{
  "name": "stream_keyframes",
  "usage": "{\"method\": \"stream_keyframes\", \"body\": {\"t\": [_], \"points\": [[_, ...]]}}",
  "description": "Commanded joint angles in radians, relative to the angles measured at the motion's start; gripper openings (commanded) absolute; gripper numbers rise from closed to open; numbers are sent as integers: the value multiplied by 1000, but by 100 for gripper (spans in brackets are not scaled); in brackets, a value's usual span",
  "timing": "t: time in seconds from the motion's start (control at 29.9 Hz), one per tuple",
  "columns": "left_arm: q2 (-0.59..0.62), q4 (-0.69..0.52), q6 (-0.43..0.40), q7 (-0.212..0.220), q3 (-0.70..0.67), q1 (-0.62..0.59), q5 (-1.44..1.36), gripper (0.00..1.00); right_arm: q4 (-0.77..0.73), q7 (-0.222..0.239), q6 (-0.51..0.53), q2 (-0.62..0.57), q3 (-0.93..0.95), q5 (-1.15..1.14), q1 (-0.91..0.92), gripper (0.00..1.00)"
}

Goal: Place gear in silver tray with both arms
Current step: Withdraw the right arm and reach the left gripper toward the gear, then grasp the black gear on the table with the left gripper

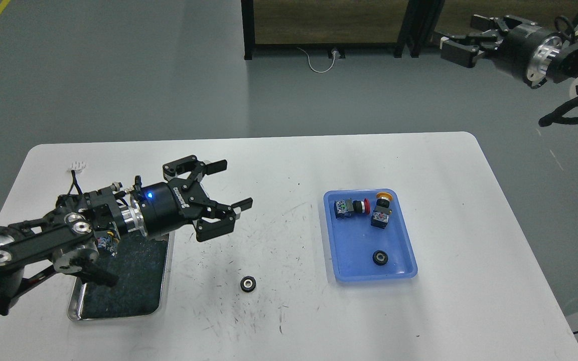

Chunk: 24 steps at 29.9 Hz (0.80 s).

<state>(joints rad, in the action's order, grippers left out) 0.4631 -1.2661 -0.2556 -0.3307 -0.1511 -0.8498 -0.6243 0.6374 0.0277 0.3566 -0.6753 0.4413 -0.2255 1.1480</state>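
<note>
A small black gear [248,284] lies on the white table [289,160], between the two trays. A second black gear [380,257] lies in the blue tray [409,260]. The silver tray [123,311] sits at the front left, its far half hidden by my left arm. My left gripper [226,188] is open and empty, above the table just right of the silver tray and behind the loose gear. My right gripper [462,42] is open and empty, raised high at the top right, far from the table.
The blue tray also holds two push-button switches [364,208]. A small white part [77,164] lies at the table's far left. Dark shelving [409,25] stands on the floor behind the table.
</note>
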Motion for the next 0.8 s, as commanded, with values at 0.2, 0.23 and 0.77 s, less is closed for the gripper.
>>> {"method": "stream_keyframes", "body": {"t": [0.2, 0.23, 0.77], "points": [[-247, 142, 70, -13, 59, 132, -127, 96, -4, 0, -16, -13, -4, -2, 1, 93], [-256, 161, 70, -16, 59, 143, -136, 96, -4, 0, -16, -13, -6, -2, 1, 93], [-262, 341, 160, -88, 117, 241, -173, 96, -2, 0, -19, -10, -6, -2, -10, 93]]}}
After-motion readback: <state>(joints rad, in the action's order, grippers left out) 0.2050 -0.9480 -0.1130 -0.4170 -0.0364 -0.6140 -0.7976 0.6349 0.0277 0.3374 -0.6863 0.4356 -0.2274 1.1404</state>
